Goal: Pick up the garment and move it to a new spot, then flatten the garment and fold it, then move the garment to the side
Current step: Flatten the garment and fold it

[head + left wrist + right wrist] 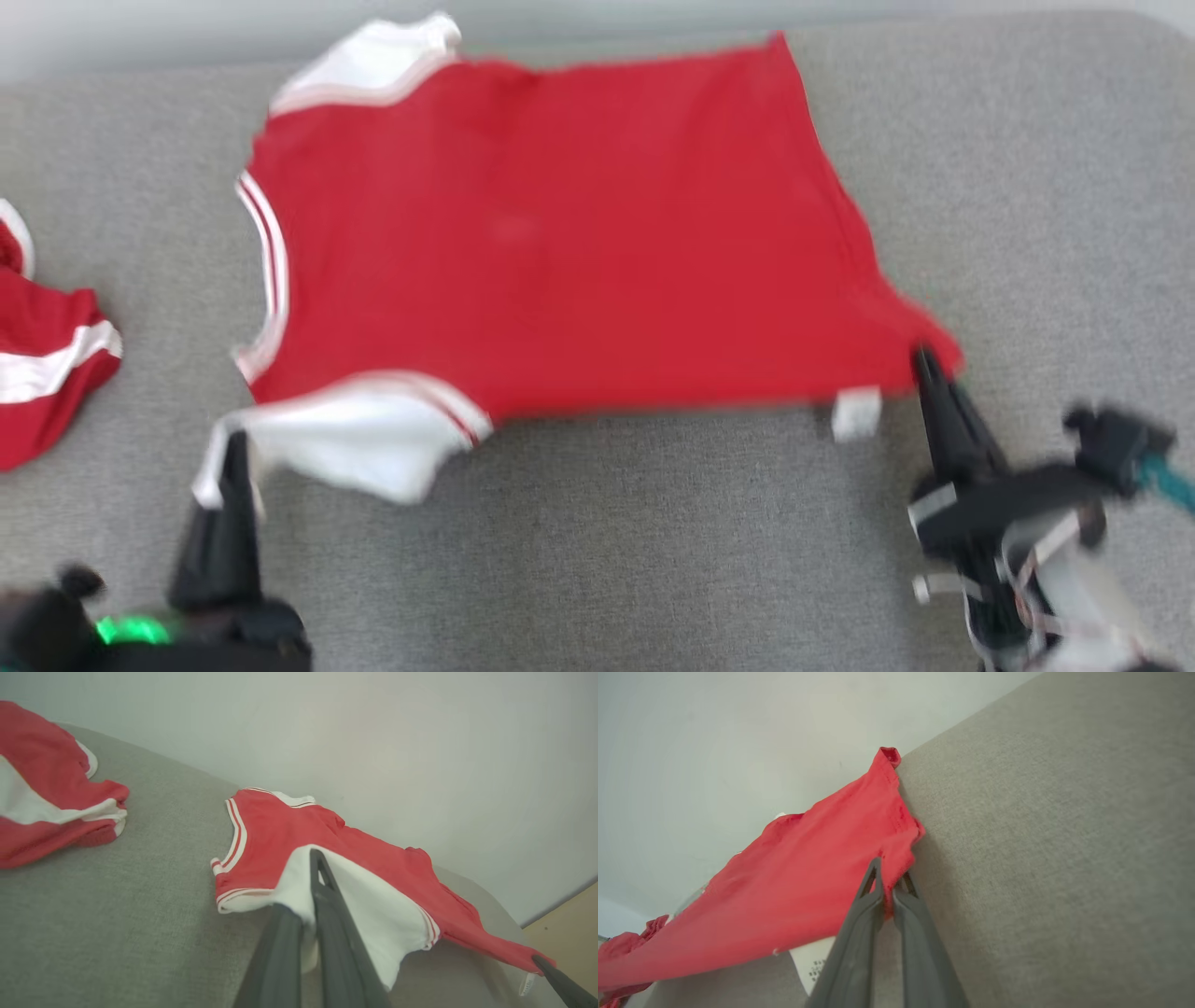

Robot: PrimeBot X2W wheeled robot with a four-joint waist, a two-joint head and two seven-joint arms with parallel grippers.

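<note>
Two grippers are gripping the near edge of the shirt [560, 233]. The left gripper [233, 448] is clamping tight on the white sleeve [364, 439], with cloth caught between its fingers. The right gripper [924, 359] is pinching the red hem corner [910, 331], jaws all but shut on the fabric. A white label [856, 413] is hanging from the hem just beside the right gripper.

Between the two grips the near edge is riding slightly off the grey surface [653, 551]. Farther out the body is lying spread and mostly smooth, collar toward the robot's left and hem toward its right. The far sleeve [373, 61] is reaching the back edge of the surface, close under the wall [420, 742]. Off to the left, well apart, a second garment [47, 364] is lying crumpled.

Judging from this, the flattening step is in hand: the shirt is sitting spread at its spot, seemingly held taut, and not yet folded. The next move is calling for drawing the edge evenly with both grips so no wrinkles are forming, then laying it flat and releasing before re-gripping for the fold. The near sleeve is bunching, so it is likely needing spreading first.
</note>
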